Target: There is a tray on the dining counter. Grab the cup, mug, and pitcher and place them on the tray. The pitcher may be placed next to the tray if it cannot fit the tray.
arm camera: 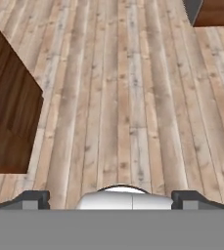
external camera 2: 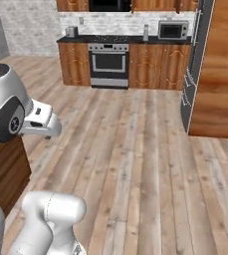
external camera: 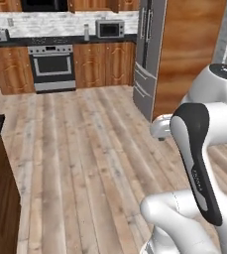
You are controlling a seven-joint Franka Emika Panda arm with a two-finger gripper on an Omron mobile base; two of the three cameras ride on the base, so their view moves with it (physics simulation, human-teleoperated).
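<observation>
While the empty gripper (arm camera: pixel 111 199) stands released, its nearness to the dark brown wood table corner (arm camera: pixel 8 112) alongside risks collision during travel.

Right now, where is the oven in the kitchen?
The oven stands at the far wall, upper left in the left base view, built into the wood cabinets, with the microwave on the counter to its right.

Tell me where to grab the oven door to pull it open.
Take the oven by the bar handle near the top edge of its door, at the bar's middle. Come straight in from the front, across the wood floor, with one finger above the bar and one below, since it looks to run level. The view is too distant to judge the handle's thickness.
</observation>
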